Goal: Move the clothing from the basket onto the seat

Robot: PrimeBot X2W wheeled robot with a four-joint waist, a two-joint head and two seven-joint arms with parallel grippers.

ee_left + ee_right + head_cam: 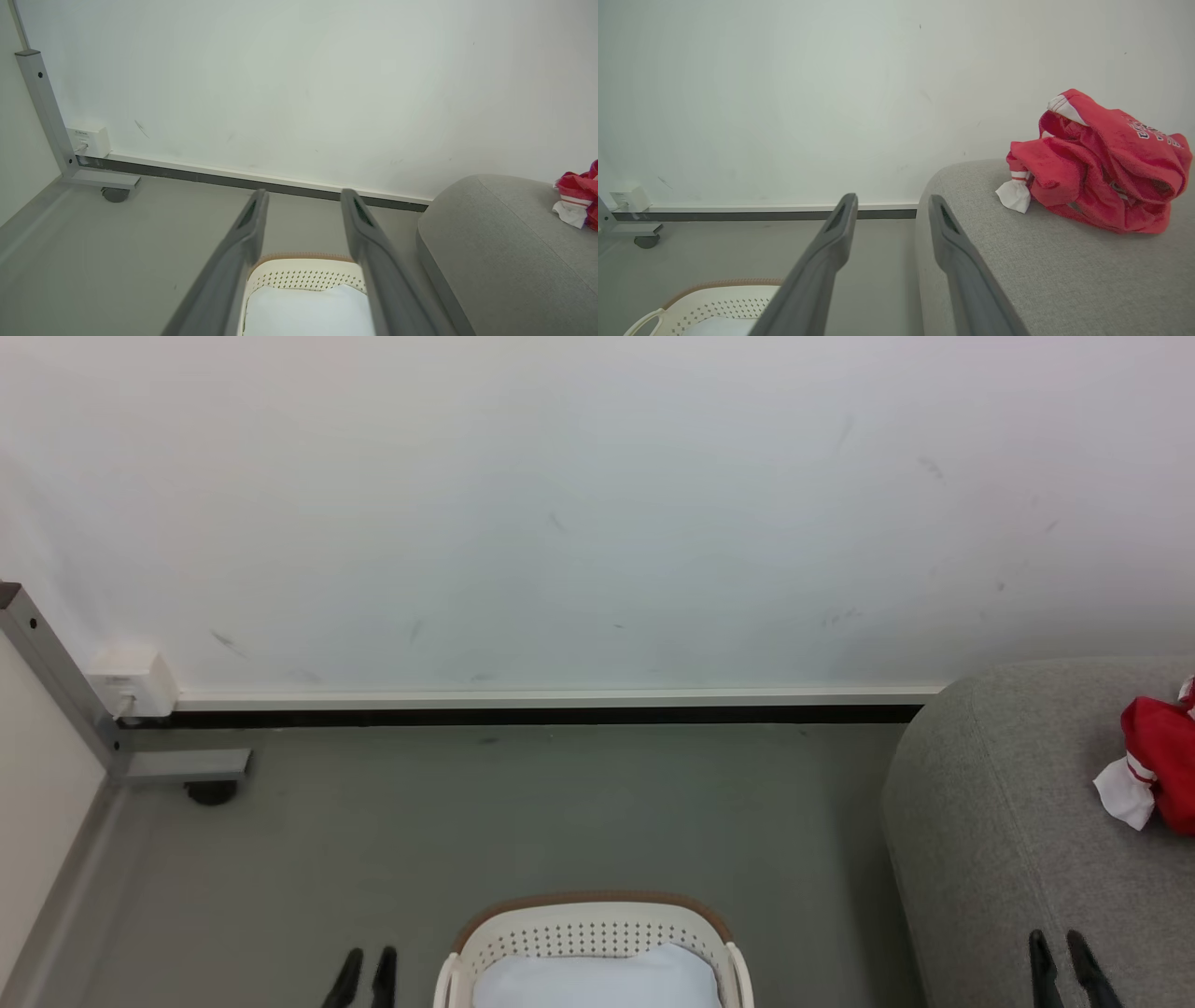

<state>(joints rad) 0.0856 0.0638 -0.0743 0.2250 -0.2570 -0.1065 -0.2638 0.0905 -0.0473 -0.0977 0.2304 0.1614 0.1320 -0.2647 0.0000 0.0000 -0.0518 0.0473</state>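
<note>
Red clothing (1099, 163) on grey seat (1064, 270) shows lettering in right wrist view.

- Plain white painted wall (597, 504) across the back, flecked with faint dark scuff marks (227, 642).
- Narrow white skirting strip (560, 696) along its foot, thin black band (523, 716) beneath.
- Smooth matt grey floor (523, 821), evenly and softly lit.
- Small white socket box (133, 681) low on that wall, far left.
- Beside it, grey metal frame post (56, 672) with flat foot on a dark castor (211, 793), edging a pale cream panel (37, 803).
</note>
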